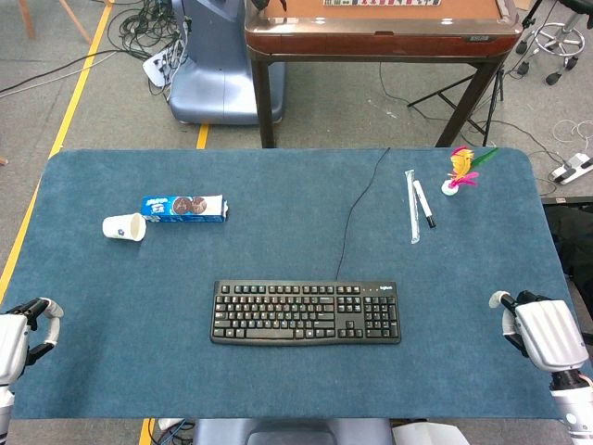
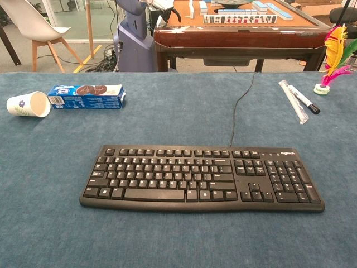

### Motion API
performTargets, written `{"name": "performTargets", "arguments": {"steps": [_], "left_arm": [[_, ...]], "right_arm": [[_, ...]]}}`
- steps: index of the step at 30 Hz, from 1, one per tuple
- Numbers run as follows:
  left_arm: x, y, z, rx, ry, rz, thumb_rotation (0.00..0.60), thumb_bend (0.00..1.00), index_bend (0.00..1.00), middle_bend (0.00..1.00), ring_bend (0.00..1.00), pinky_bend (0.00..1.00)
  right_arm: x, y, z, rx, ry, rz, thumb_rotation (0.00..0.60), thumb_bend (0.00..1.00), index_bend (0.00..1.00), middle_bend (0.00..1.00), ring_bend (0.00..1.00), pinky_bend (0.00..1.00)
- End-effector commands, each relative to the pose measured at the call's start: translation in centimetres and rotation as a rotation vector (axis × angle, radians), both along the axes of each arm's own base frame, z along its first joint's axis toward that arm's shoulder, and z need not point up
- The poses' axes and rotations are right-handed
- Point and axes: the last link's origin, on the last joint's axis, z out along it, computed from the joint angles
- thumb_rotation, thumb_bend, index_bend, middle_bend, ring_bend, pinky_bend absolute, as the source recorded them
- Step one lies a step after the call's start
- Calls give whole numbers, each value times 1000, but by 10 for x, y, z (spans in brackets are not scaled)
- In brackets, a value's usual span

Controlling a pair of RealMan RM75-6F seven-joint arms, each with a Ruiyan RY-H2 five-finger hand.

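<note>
A black keyboard (image 1: 307,312) (image 2: 203,177) lies at the centre of the blue-covered table (image 1: 278,176), its cable (image 1: 357,209) running to the far edge. At the near left corner my left hand (image 1: 23,334) holds nothing, with its fingers loosely apart. My right hand (image 1: 542,332) hovers at the near right edge, back upward, also holding nothing. Both are well apart from the keyboard, and neither shows in the chest view. A paper cup (image 1: 124,226) (image 2: 28,104) lies on its side at far left, beside a blue cookie box (image 1: 184,208) (image 2: 86,96).
At far right lie a black marker (image 1: 424,204) (image 2: 305,101) and a clear wrapped stick (image 1: 411,206) (image 2: 292,100), next to a feathered shuttlecock (image 1: 460,170) (image 2: 333,56). Behind the table stand a brown mahjong table (image 1: 380,37), a blue machine base (image 1: 208,74) and a white chair (image 2: 33,28).
</note>
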Motion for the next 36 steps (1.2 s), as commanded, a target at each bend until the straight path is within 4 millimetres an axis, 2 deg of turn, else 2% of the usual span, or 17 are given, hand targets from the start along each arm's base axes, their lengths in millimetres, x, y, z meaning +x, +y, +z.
{"name": "performTargets", "arguments": {"steps": [1,8,13,16,17,20,24,30,36], "left_arm": [[0,-1,1,3,-2,0,600,465,545,553,628,822],[-1,0,0,-1,0,4,600,465,544,553,628,822],[-3,0,1,0,-6,13,600,465,544,553,628,822],[-3,0,2,3,-8,14,600,464,544,553,628,822],[-3,0,3,4,-9,13,600,465,545,553,628,822],[-3,0,4,11,-15,11,600,465,544,553,628,821],[-4,0,6,22,-14,14,600,465,544,553,628,822],[-8,0,9,42,-5,29,600,464,544,553,628,821],[-11,-1,14,62,-8,44,600,465,544,553,628,822]], "right_arm": [[0,0,0,0,0,0,600,867,475,595,525,708],[0,-2,-2,4,3,-4,600,867,475,595,525,708],[3,-11,-8,22,5,15,600,867,475,595,525,708],[9,-19,-15,55,21,39,600,867,475,595,525,764],[11,-23,-17,67,28,50,600,867,475,595,534,814],[24,-35,-25,110,55,94,600,867,475,619,613,913],[43,-55,-38,168,83,151,600,867,475,740,741,991],[68,-80,-63,273,151,210,600,871,475,907,902,1000],[87,-95,-86,347,211,260,600,893,466,977,972,1000]]}}
